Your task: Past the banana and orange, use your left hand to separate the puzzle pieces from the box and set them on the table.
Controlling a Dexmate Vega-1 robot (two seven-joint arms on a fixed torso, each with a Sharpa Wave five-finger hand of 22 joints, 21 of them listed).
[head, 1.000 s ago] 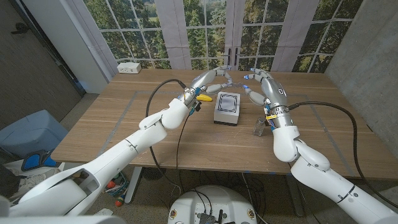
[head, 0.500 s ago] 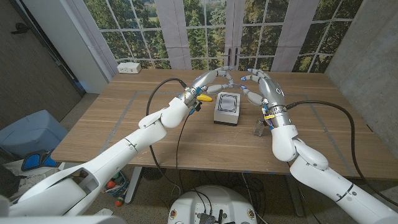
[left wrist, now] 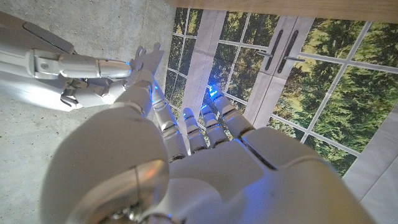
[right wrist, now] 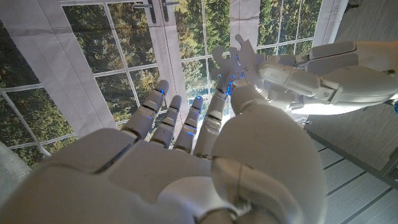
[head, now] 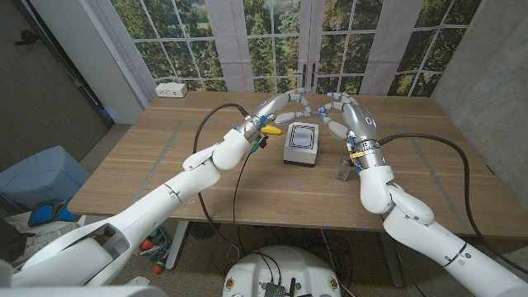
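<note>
Together the left hand and right hand pinch joined puzzle pieces at 12 o'clock beyond the box.

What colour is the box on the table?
The box is white or pale grey, with a dark rounded outline on its top. The head view shows it best.

The wooden table bears a grey box, a banana and a white power strip.
</note>
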